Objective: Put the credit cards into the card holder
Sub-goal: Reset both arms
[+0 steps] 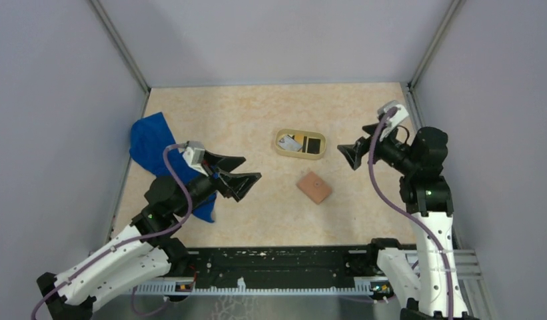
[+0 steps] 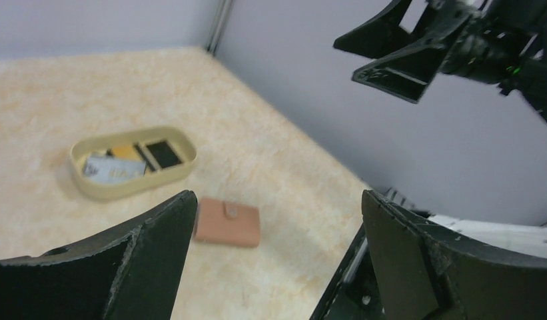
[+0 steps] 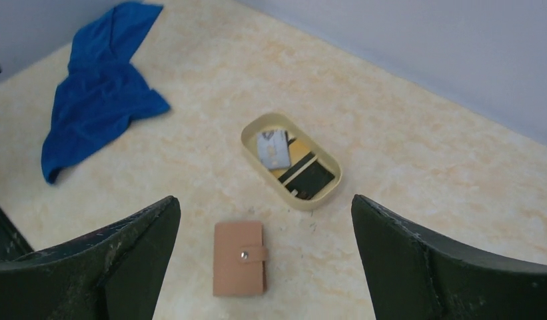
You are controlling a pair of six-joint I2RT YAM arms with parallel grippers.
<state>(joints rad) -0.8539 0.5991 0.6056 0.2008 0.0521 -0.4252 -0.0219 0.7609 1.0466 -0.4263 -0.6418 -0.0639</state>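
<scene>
Two arms held up in the air, both sets of fingers (image 1: 238, 185) spread wide and empty.

The left arm (image 1: 124, 248) reaches up from the near left, and the left gripper (image 1: 250, 169) points right. The right arm (image 1: 432, 200) stands taller at the near right with its elbow bent, and the right gripper (image 1: 346, 157) points left. The two grippers face each other, well apart.

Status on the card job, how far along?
Done: nothing yet. The grey card and black card lie in the tray. The card holder sits closed on the table, apart from the tray. In hand: nothing. The left end effector and right end effector hover open and empty. Left: open the holder, pick up each card, slide both in.
</scene>
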